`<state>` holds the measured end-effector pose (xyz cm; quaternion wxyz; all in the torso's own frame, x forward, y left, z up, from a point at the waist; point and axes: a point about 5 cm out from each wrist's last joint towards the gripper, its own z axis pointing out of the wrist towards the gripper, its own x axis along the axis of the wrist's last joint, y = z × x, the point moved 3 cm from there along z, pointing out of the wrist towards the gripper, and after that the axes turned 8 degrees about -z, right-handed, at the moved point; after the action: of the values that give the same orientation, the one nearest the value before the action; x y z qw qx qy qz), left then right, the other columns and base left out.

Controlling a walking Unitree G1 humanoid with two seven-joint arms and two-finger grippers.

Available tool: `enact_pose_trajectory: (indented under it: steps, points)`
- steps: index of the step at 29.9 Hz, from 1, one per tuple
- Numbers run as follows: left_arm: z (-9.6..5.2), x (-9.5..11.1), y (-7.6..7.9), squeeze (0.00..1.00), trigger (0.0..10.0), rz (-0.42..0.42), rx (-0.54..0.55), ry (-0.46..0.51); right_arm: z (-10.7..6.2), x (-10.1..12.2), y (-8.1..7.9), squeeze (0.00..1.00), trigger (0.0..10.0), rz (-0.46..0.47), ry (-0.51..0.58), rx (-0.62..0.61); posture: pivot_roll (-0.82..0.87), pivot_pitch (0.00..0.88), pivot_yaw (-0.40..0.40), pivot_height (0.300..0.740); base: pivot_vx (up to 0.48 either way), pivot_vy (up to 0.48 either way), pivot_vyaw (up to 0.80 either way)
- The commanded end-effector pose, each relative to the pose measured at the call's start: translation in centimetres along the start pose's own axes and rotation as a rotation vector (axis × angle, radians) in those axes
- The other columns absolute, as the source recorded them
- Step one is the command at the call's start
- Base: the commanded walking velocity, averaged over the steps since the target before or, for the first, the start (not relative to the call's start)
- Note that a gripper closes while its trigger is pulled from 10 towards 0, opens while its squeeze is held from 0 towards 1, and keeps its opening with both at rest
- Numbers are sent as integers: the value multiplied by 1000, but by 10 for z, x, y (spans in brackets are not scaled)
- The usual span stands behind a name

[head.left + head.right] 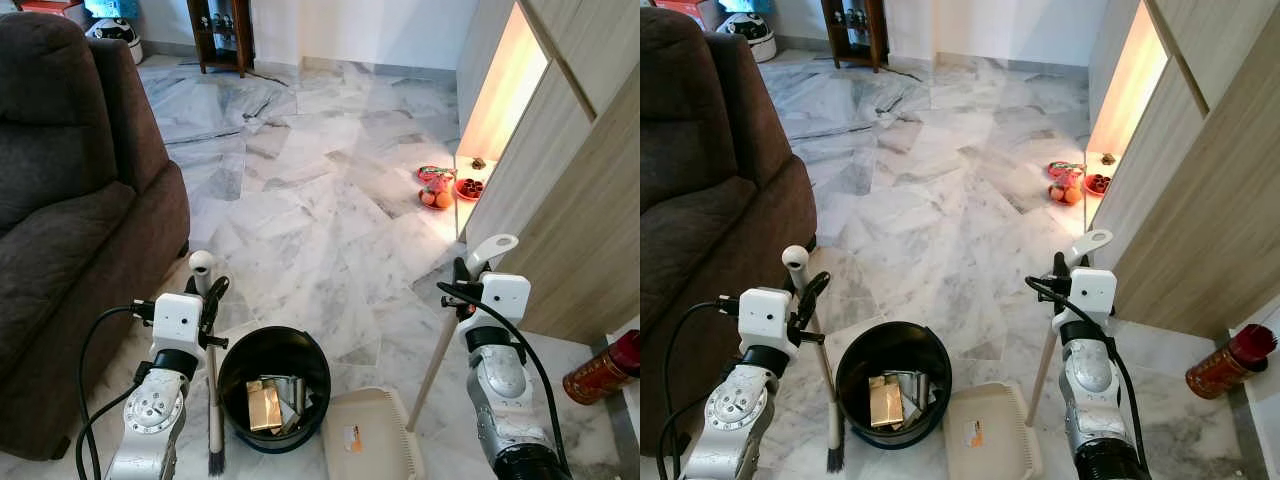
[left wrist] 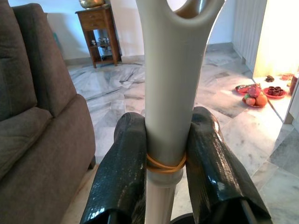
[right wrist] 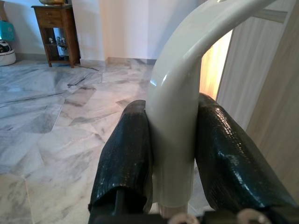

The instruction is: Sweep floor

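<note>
My left gripper (image 1: 207,295) is shut on the grey handle of a small broom (image 1: 212,400); its dark bristles rest on the marble floor beside a black bin (image 1: 275,388). In the left wrist view the black fingers (image 2: 122,172) clamp the broom handle (image 2: 170,93), which has a rubber band around it. My right gripper (image 1: 466,278) is shut on the cream handle (image 3: 175,121) of a long-handled dustpan; its cream pan (image 1: 365,435) lies flat on the floor right of the bin. The bin holds a gold box and some scraps.
A dark brown sofa (image 1: 70,220) fills the left side. Wooden cabinet panels (image 1: 570,200) run along the right, with a lit gap beside them. Red plates with fruit (image 1: 440,188) sit on the floor there. A red canister (image 1: 603,368) stands at far right. Open marble floor stretches ahead.
</note>
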<state>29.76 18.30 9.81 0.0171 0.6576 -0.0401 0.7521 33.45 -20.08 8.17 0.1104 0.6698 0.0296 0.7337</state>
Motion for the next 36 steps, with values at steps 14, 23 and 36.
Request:
enact_pose_trajectory:
  steps: [14, 23, 36]
  points:
    - [0, 5, 1, 0, 10000, -18, -4, 17, 3, 6, 3, 0, 10000, 1, 30, -6, 9, 98, -26, 740, 0, 0, 0]
    - [0, 5, 1, 0, 10000, -19, -1, 20, 3, 7, 3, 0, 10000, 2, 33, -4, 11, 97, -27, 740, 0, 0, 0]
    - [0, 5, 0, 0, 10000, -16, -2, 20, 3, 8, 1, 0, 10000, 5, 34, -1, 14, 100, -23, 740, 0, 0, 0]
